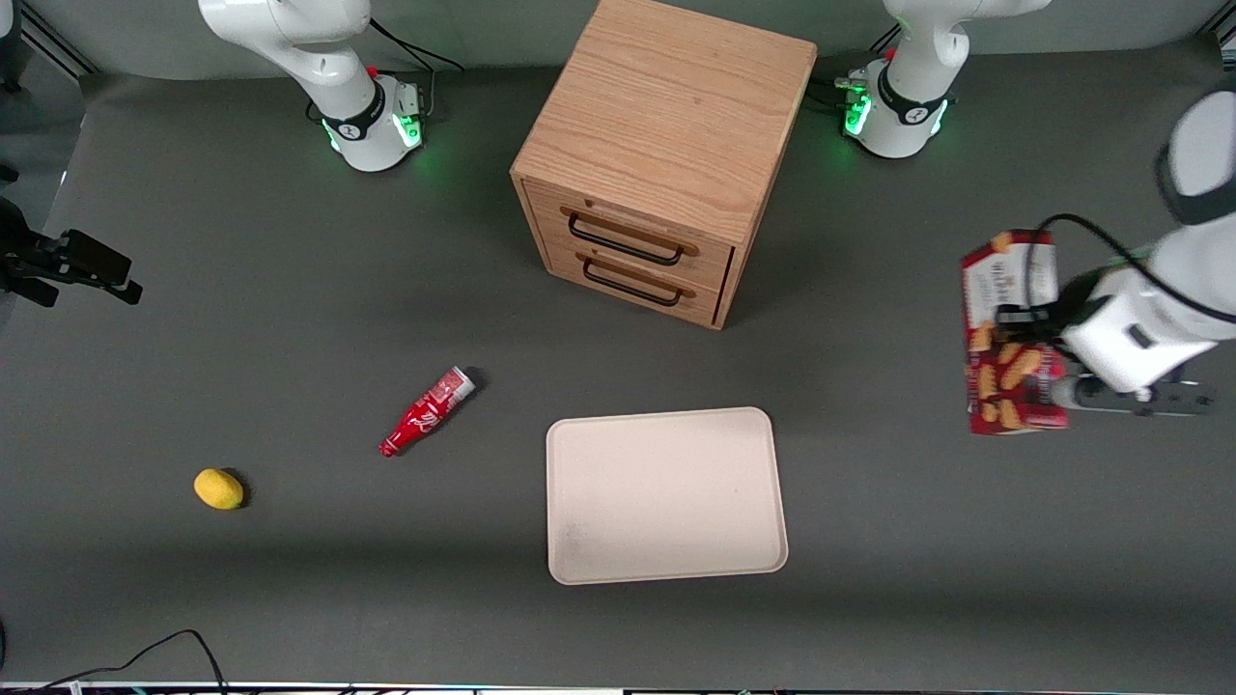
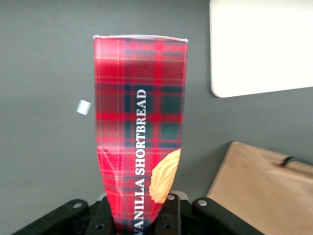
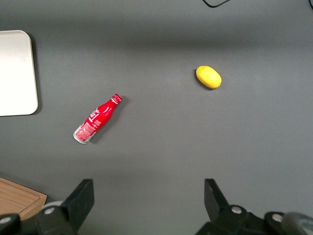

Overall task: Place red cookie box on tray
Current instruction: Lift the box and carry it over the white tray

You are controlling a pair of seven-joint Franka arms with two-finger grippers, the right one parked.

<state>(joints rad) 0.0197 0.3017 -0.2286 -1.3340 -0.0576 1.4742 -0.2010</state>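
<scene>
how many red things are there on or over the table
2. The cookie box is held in the gripper above the working arm's end of the table. The bottle lies between lemon and tray.

Wooden two-drawer cabinet [image 1: 661,154], toppled red bottle [image 1: 426,411] and yellow lemon [image 1: 218,488] on the grey table [image 1: 290,290].
</scene>
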